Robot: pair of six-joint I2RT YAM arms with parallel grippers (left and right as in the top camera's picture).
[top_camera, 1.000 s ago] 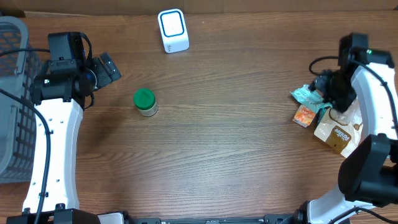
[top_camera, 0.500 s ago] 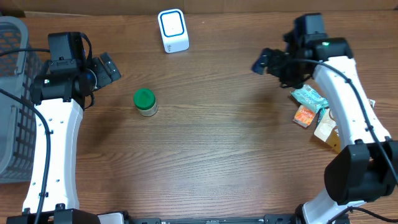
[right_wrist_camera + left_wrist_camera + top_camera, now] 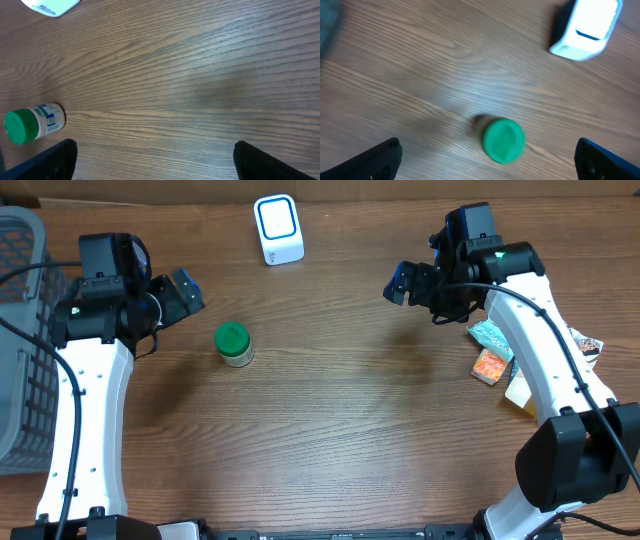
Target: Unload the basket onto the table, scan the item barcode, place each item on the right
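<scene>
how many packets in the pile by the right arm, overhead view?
4 visible: teal packet, orange packet below it, tan packet half under the arm, striped packet right of the arm. More may be hidden.

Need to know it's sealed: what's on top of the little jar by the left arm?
A green lid caps the jar; nothing rests on the lid. Contents are hidden beneath it.

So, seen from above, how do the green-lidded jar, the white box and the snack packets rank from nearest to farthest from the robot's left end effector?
1. Green-lidded jar: nearest, just beside the left end effector, toward the table's middle.
2. White box: farther, up by the table's far edge.
3. Snack packets: farthest, across on the right side.
</scene>
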